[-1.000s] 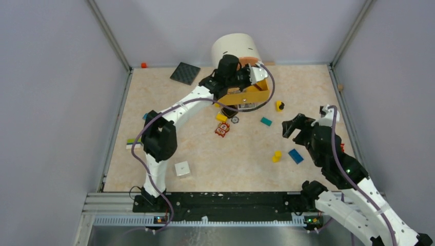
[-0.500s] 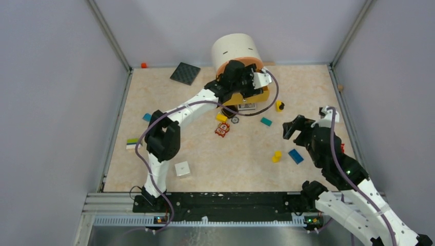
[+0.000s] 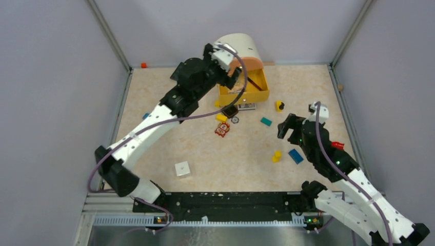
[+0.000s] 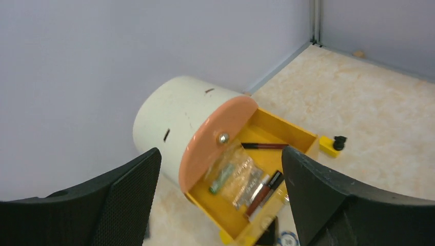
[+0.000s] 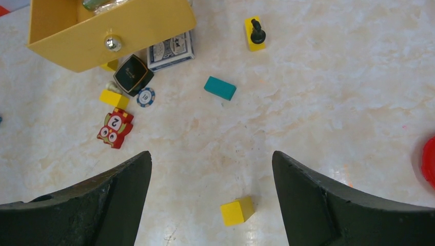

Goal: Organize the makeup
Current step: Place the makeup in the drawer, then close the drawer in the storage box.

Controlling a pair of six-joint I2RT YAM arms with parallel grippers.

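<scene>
Hovering at the table's [image 3: 169, 138] 4 o'clock, the right gripper [image 3: 289, 126] gapes empty. Farther, the black compact [image 3: 230, 110] sits just beside the yellow drawer [image 3: 245, 97], at its 7 o'clock. Inside: clear pouch [image 4: 237, 171], dark-red pencil [image 4: 264, 146]. At 12 o'clock, the left gripper [image 4: 219, 154] hangs spread, empty.

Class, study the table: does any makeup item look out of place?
Yes. The black compact lies on the table beside the card deck, outside the yellow drawer that holds the other makeup.
</scene>
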